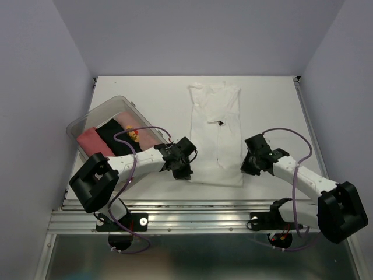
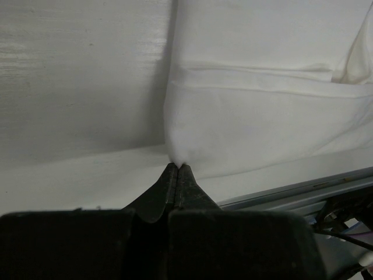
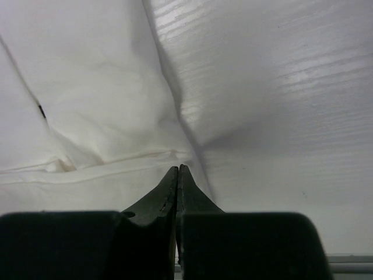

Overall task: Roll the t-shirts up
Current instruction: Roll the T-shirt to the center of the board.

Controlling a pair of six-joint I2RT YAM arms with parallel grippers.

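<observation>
Down the middle of the table [image 1: 280, 99] lies the white t-shirt [image 1: 215, 125], folded into a long strip, with bare tabletop on both sides and beyond it. At its near end, the left gripper [image 2: 177, 169] pinches an edge, and the right gripper [image 3: 178, 169] is over the other edge, fingers pressed together, empty. Leftward, a clear tub [image 1: 78, 125] holds the other t-shirts [image 1: 93, 140], partly hidden by the left arm's cable.

Spread t-shirt [image 1: 215, 128] lies mid-counter [image 1: 151, 93], running near to far. Tub [image 1: 102, 108] sits to its left, with folded t-shirts [image 1: 116, 137] side by side inside. Left jaws at the spread t-shirt's near-left corner, right jaws at its near-right edge.
</observation>
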